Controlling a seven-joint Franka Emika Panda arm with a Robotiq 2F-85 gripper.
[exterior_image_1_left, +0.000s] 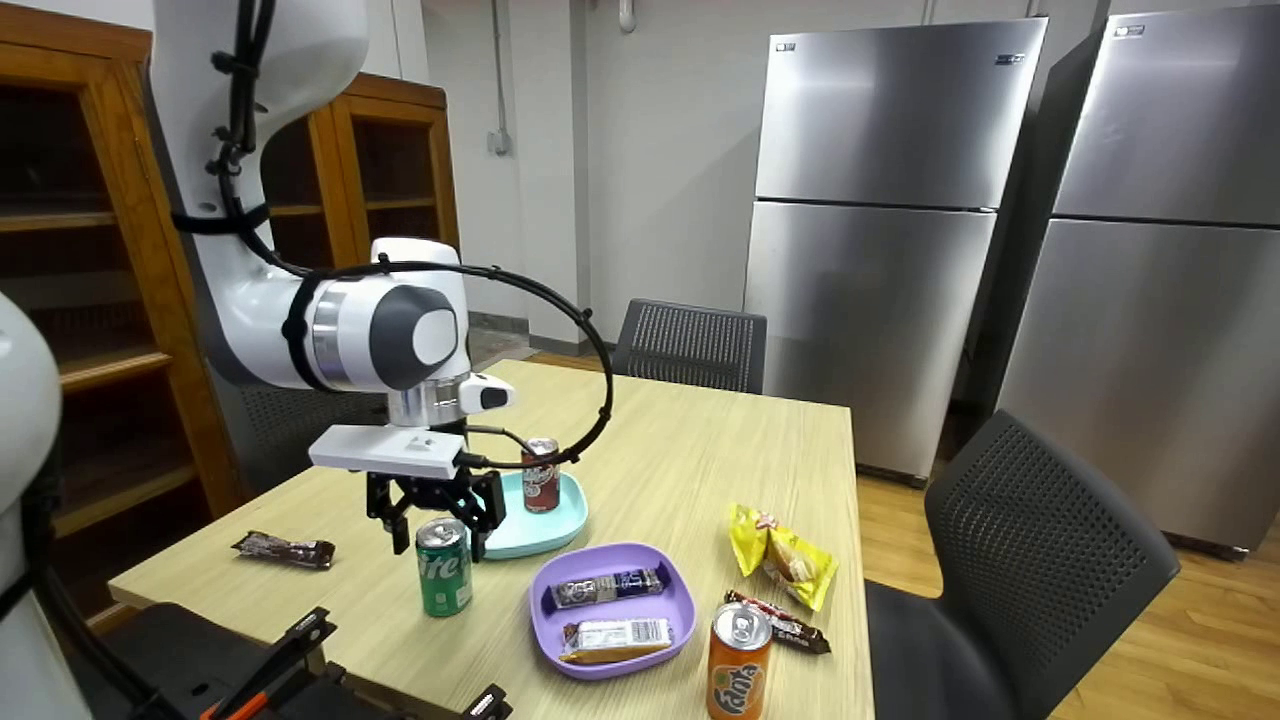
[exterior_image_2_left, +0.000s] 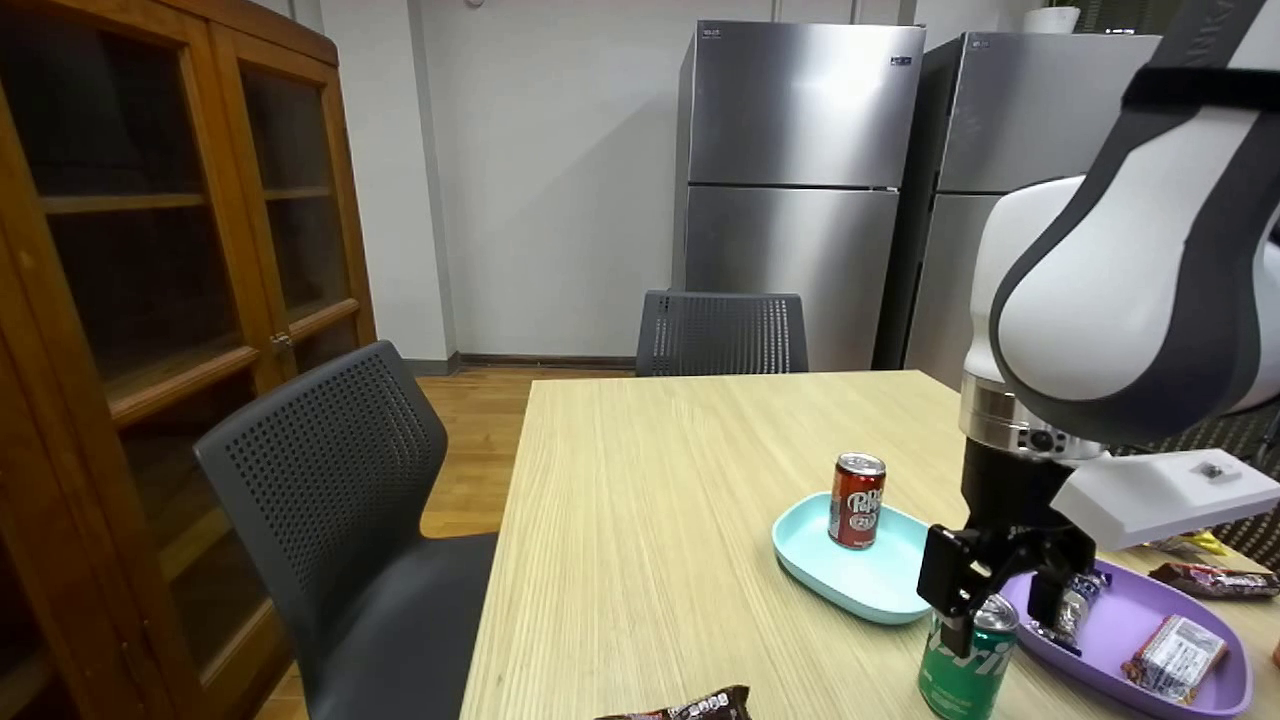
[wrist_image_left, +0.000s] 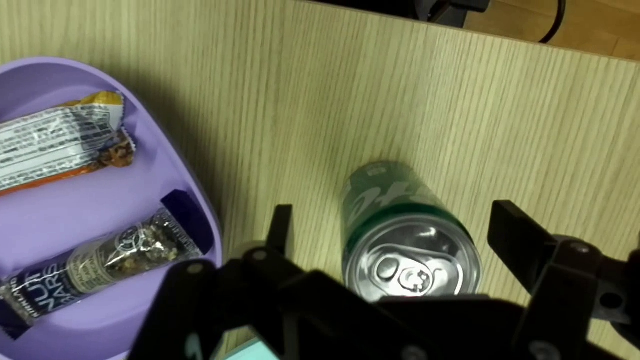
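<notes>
The Sprite can (exterior_image_1_left: 444, 585) stands upright on the table (exterior_image_1_left: 690, 465), between the jaws of the gripper (wrist_image_left: 394, 225), which are spread wide. Near it, the purple tray (wrist_image_left: 85, 212) holds two bars (wrist_image_left: 112, 262), and the turquoise tray (exterior_image_2_left: 880, 580) a Dr Pepper can (exterior_image_2_left: 857, 500); farther off stands a Fanta can (exterior_image_1_left: 738, 665).
</notes>
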